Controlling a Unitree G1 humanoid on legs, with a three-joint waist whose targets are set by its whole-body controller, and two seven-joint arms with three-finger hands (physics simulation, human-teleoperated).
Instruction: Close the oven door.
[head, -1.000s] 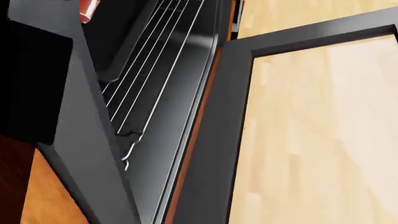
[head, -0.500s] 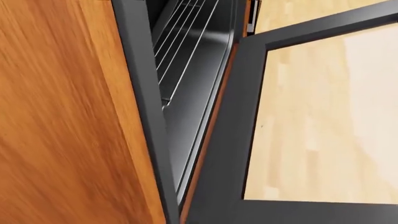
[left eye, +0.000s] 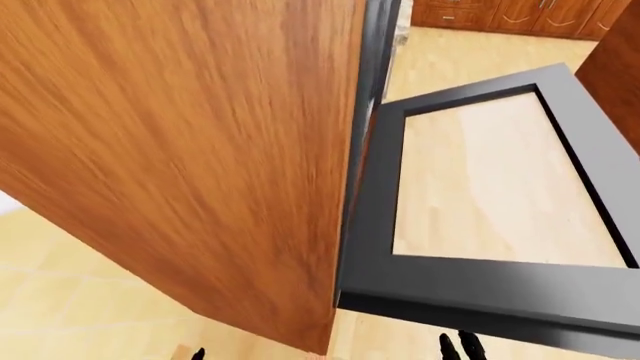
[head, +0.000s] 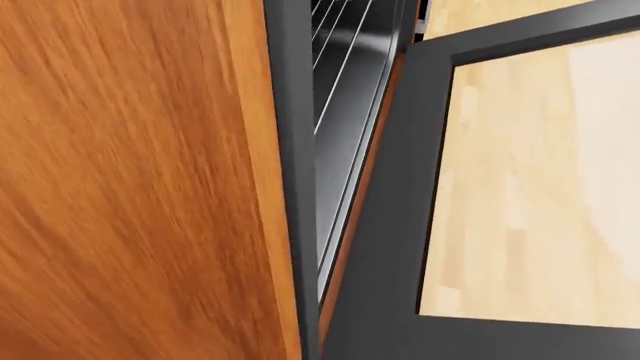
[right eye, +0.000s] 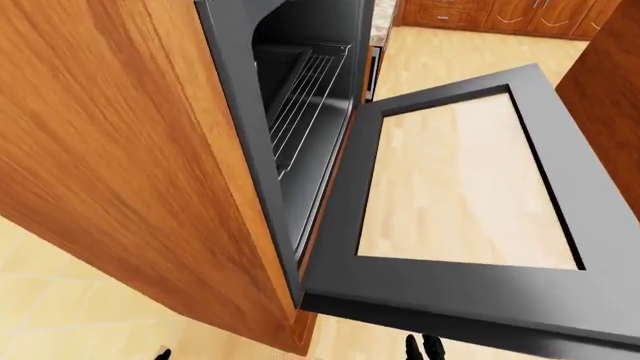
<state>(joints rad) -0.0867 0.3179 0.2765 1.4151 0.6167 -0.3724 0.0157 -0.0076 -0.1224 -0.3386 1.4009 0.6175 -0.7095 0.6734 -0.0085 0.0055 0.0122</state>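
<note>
The oven sits in a wooden cabinet, its cavity dark with wire racks inside. Its black-framed door is open and lies nearly flat, jutting toward the bottom right of the right-eye view, with the light floor showing through its glass. The head view shows only a narrow strip of cavity between the cabinet side and the door frame. Two thin dark fingertips poke up at the bottom edge below the door's free edge, and one dark tip shows at the lower left. Both hands are otherwise hidden.
The cabinet's wooden side panel fills the left half of the views and stands very close. More wooden cabinets line the top. A wooden panel rises at the right edge. Light wood floor lies below.
The camera has moved: in the head view the wooden side panel now covers the left, and the oven cavity has shrunk to a thin strip. The door's angle looks unchanged.
</note>
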